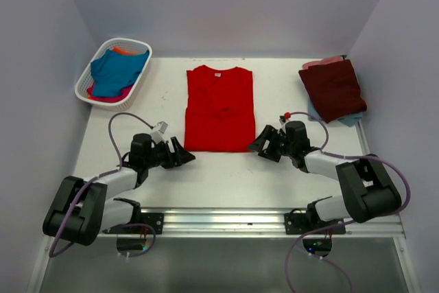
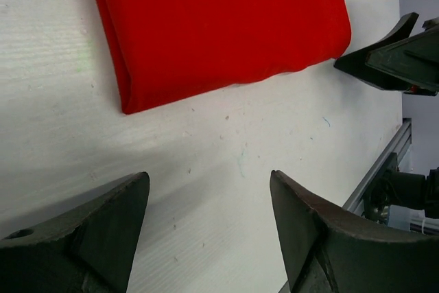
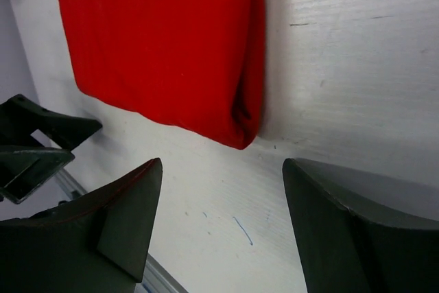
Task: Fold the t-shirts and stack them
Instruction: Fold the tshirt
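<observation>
A: Overhead?
B: Red t-shirt (image 1: 219,108) lies folded flat mid bench (image 1: 219,173), with the left jaws and right jaws near its front corners.
A: Left wrist?
B: Left jaws wide, empty.
A: Right wrist?
B: Right jaws wide, empty, shirt corner just ahead.

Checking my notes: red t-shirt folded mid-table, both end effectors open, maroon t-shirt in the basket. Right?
No: the maroon t-shirt lies at far right, outside the basket, as the top external view shows. The rest holds.
</observation>
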`<state>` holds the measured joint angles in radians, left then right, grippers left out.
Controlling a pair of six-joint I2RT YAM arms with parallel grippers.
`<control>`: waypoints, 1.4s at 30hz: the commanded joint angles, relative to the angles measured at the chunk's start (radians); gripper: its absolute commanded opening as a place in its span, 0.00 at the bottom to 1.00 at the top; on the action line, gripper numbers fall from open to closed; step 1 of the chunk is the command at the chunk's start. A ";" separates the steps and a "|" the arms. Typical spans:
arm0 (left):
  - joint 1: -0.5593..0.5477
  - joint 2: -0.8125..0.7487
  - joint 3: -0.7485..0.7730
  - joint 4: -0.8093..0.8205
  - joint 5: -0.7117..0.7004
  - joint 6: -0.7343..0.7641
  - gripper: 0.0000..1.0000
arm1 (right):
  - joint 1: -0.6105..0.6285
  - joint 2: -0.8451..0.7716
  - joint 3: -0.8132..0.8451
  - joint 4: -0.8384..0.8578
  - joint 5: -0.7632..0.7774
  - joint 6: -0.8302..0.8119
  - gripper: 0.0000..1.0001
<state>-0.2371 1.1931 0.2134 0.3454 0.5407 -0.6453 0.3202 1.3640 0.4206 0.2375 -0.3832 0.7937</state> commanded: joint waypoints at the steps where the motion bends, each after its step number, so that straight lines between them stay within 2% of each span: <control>1: 0.036 0.062 -0.023 0.086 -0.002 -0.008 0.76 | -0.003 0.076 -0.010 0.129 -0.082 0.076 0.74; 8: 0.056 0.210 0.056 0.067 -0.110 0.012 0.73 | -0.001 0.116 -0.002 0.140 -0.043 0.064 0.69; 15: 0.055 0.226 0.153 -0.068 -0.245 0.022 0.70 | -0.003 0.122 0.009 0.120 0.013 0.038 0.67; 21: 0.045 0.281 0.196 -0.075 -0.252 0.012 0.69 | -0.003 0.173 0.030 0.141 0.038 0.022 0.64; 29: -0.002 0.398 0.224 -0.005 -0.211 -0.011 0.65 | -0.003 0.257 0.049 0.195 0.061 0.013 0.59; 32: -0.022 0.418 0.234 0.007 -0.196 -0.019 0.62 | -0.003 0.273 0.050 0.206 0.063 0.007 0.49; 33: -0.028 0.422 0.236 0.015 -0.186 -0.025 0.61 | -0.003 0.276 0.049 0.212 0.066 0.004 0.42; 36: -0.056 0.438 0.245 0.033 -0.171 -0.039 0.51 | -0.003 0.285 0.047 0.221 0.063 0.001 0.26; 37: -0.063 0.442 0.247 0.038 -0.168 -0.042 0.42 | -0.003 0.285 0.047 0.221 0.061 -0.004 0.12; 39: -0.079 0.450 0.245 0.047 -0.166 -0.045 0.29 | -0.003 0.291 0.046 0.221 0.058 -0.005 0.02; 40: -0.082 0.450 0.242 0.050 -0.165 -0.042 0.16 | -0.003 0.290 0.043 0.221 0.052 -0.008 0.00; 42: -0.082 0.445 0.227 0.055 -0.165 -0.039 0.02 | -0.001 0.284 0.032 0.221 0.044 -0.011 0.00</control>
<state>-0.3065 1.6127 0.4732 0.4782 0.3874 -0.7002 0.3187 1.6310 0.4763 0.4980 -0.3771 0.8246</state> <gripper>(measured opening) 0.082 0.030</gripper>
